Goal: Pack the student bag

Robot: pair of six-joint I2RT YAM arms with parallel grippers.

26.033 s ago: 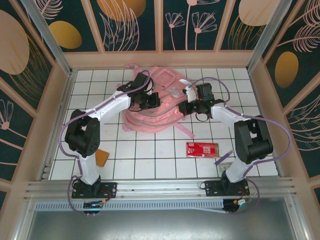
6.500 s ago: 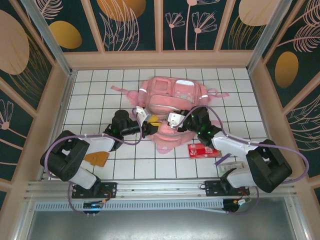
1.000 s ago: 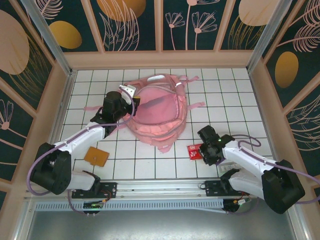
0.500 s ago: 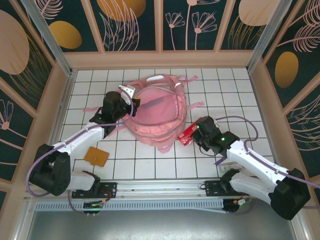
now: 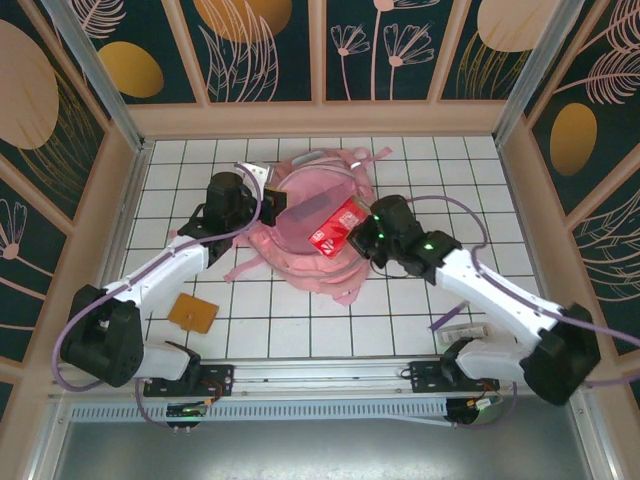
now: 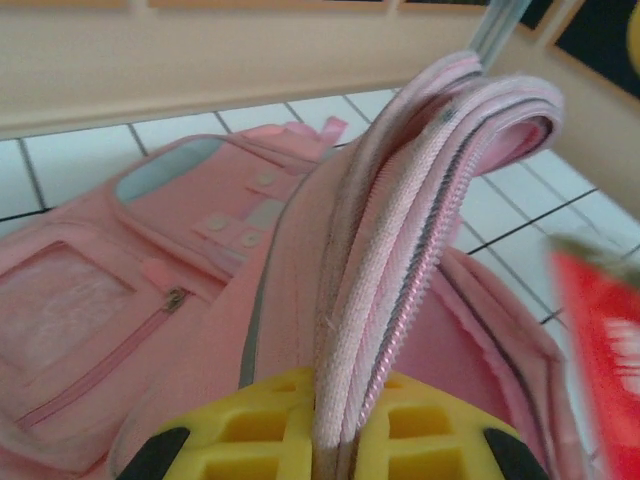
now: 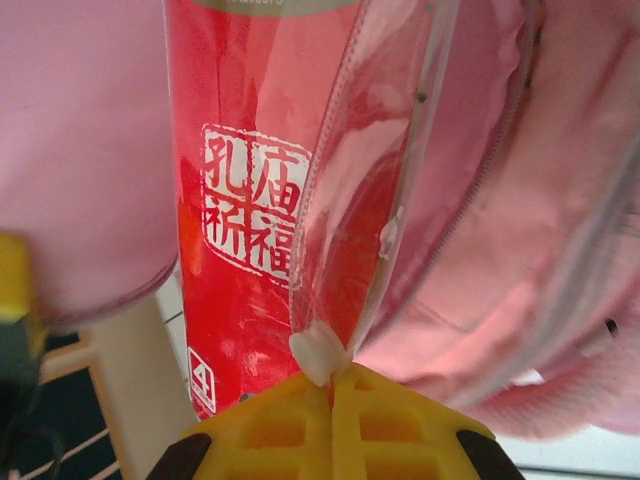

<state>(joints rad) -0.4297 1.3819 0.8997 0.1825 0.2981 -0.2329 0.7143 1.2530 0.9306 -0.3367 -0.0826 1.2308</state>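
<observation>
The pink student bag point(image 5: 300, 250) lies at the table's middle back with its main pocket held open. My left gripper point(image 5: 262, 193) is shut on the bag's zipper rim point(image 6: 400, 280), lifting it upright. My right gripper point(image 5: 362, 232) is shut on the edge of a red packet point(image 5: 337, 227) in clear plastic, printed with white characters point(image 7: 245, 215). The packet hangs over the bag's open mouth, and its red edge point(image 6: 605, 340) enters the left wrist view at right. The bag's front with zipped pockets point(image 6: 120, 300) lies to the left of the lifted rim.
An orange-brown square card point(image 5: 192, 313) lies on the white tiled table near the left arm's base. A thin pale stick-like item point(image 5: 462, 328) lies by the right arm's base. Wooden walls ring the table; loose pink straps point(image 5: 345, 292) trail toward the front.
My right gripper has carried the red packet from the front right tiles up and left to the bag's open mouth. The left gripper has kept hold of the rim, pulling it slightly back.
</observation>
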